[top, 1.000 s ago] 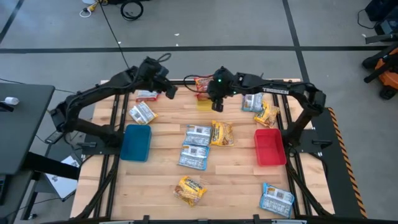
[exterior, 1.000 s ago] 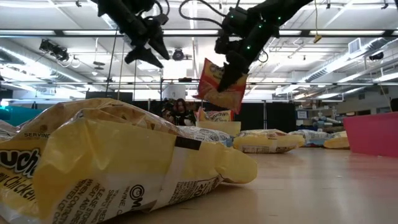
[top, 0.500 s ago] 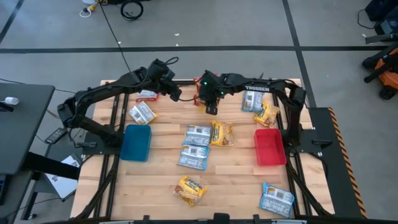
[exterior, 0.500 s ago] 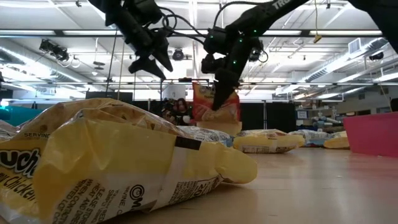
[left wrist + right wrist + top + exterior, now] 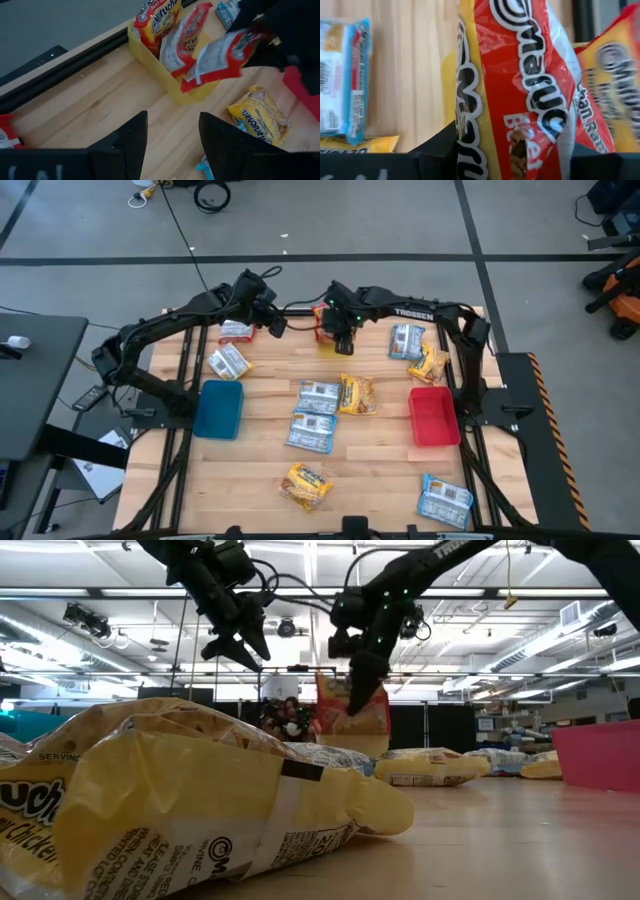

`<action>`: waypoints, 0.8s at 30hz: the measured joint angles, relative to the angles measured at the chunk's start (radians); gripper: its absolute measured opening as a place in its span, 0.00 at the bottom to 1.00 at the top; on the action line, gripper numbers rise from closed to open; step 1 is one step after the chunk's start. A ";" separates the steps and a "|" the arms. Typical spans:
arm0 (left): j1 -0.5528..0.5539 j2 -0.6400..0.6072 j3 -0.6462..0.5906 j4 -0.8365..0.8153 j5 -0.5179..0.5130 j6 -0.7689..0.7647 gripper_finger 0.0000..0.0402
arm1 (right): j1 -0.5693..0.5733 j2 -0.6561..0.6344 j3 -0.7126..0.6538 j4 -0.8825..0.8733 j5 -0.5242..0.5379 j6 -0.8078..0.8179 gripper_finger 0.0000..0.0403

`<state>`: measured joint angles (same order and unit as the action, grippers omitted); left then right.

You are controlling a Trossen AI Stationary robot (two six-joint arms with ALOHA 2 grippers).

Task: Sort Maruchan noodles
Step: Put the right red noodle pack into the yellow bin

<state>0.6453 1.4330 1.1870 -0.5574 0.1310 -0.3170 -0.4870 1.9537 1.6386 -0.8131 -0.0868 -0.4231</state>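
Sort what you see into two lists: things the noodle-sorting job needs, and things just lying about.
Job: red packet held by right gripper; yellow bin; blue bin; red bin; loose packets; left gripper, open.
Lying about: floor cables.

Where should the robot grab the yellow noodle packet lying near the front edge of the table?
The yellow noodle packet lies flat and tilted, apart from the other packets. A pincer would probably do best coming straight down and pinching across its narrow width, near the middle, turned to match the tilt.
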 joint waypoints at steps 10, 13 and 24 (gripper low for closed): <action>0.000 0.000 0.000 -0.022 0.001 0.009 0.45 | 0.017 0.118 0.003 0.063 -0.004 -0.012 0.41; -0.003 0.000 0.000 -0.037 0.000 0.012 0.45 | 0.018 0.121 0.001 0.118 0.000 0.010 0.40; -0.022 0.000 0.000 -0.052 0.016 0.014 0.45 | -0.008 0.105 -0.002 0.256 -0.062 0.072 0.40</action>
<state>0.6229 1.4328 1.1870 -0.6097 0.1471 -0.3027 -0.4947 2.0583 1.6371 -0.5567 -0.1492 -0.3510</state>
